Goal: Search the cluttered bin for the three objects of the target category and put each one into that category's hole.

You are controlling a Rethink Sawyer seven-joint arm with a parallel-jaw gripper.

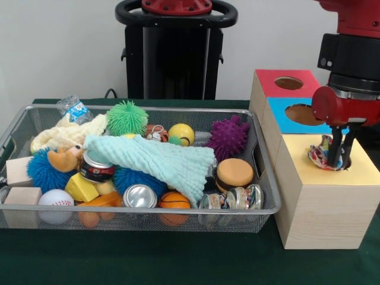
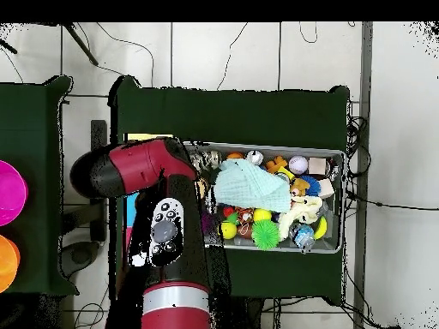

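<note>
My gripper (image 1: 340, 161) stands over the yellow-topped wooden box (image 1: 323, 211) at the right. It is shut on a multicoloured cloth piece (image 1: 320, 153) that bunches out to the left of the fingers, right at the box's round hole. The cloth and fingers cover most of the hole. The wire-mesh bin (image 1: 142, 211) sits to the left, full of toys. In the overhead view the arm (image 2: 167, 231) covers the boxes and the gripper. The bin (image 2: 336, 156) lies to its right.
A mint-green cloth (image 1: 157, 159) lies across the bin's middle, among balls, cans, wooden blocks and a cream knitted cloth (image 1: 62, 135). The blue-topped box (image 1: 279, 107) and the red-topped box (image 1: 267, 80) stand behind the yellow one. The robot's pedestal (image 1: 175, 53) stands behind the table.
</note>
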